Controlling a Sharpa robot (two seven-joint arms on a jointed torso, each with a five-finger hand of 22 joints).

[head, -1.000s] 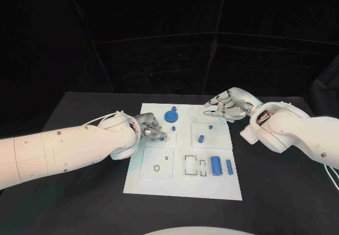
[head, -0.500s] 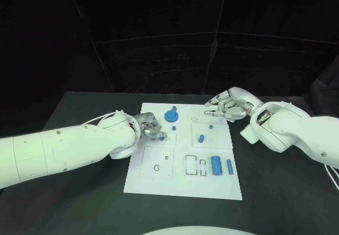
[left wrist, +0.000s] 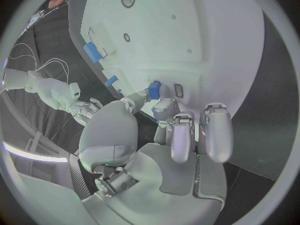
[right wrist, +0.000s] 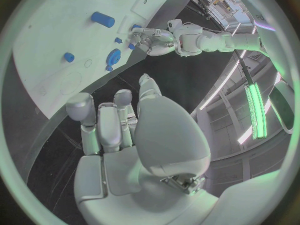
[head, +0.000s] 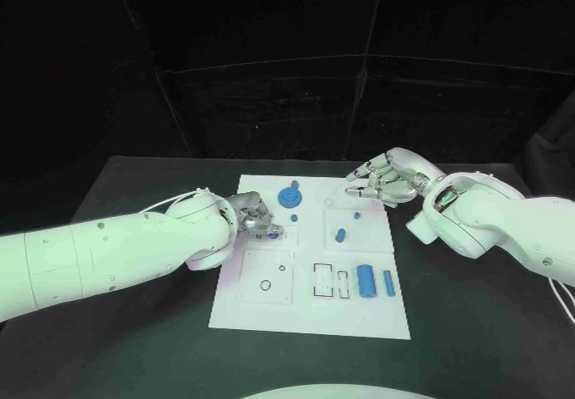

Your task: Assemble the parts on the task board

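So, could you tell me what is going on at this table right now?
The robot is assembling small blue parts on the white task board. Its left hand is at the board's left side, fingers on a small blue part. The right hand hovers open at the far right corner, holding nothing. Two blue cylinders lie unplaced.

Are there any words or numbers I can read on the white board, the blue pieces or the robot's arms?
No, none can be read. The task board carries only black outlines and small circles, no letters. The blue parts are plain. The left hand and right hand bear no label that can be made out.
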